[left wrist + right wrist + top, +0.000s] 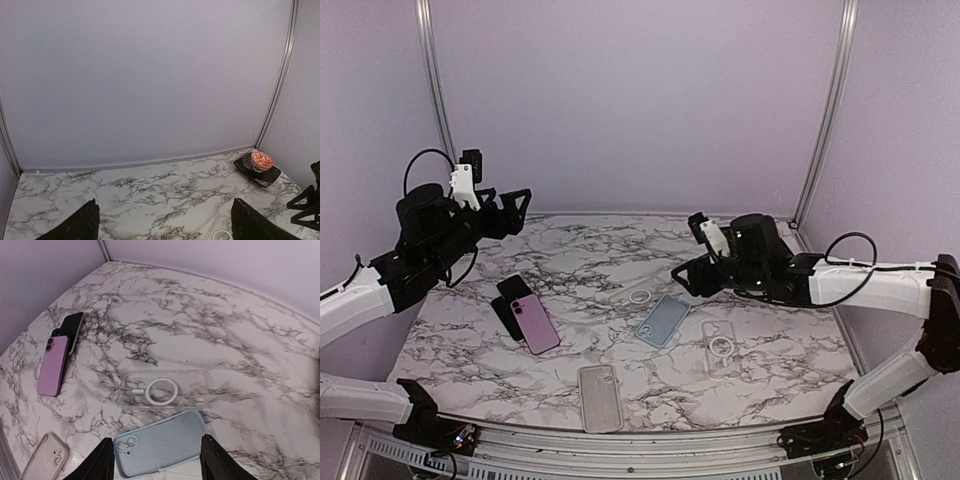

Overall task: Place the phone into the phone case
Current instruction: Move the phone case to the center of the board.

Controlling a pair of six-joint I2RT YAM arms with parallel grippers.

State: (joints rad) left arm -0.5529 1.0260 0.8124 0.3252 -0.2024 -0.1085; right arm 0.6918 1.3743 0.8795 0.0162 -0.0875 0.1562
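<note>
Pink phone (536,323) lies back up on the left part of the marble table (770,385), partly overlapping a black device (512,289); whether that is a phone or a case I cannot tell. 4 cases lie apart from the phone:
- a clear case with a white ring (638,296), near the middle
- a light blue case (663,320), just in front of the clear one
- a second clear ringed case (718,345), further right
- a beige case (600,397), by the front edge

Left gripper (519,212) is raised above the table's back left, fingers spread wide, holding nothing. Right gripper (683,277) hovers near the middle, fingers (104,462) wide apart and empty, with the blue case showing between them.
</note>
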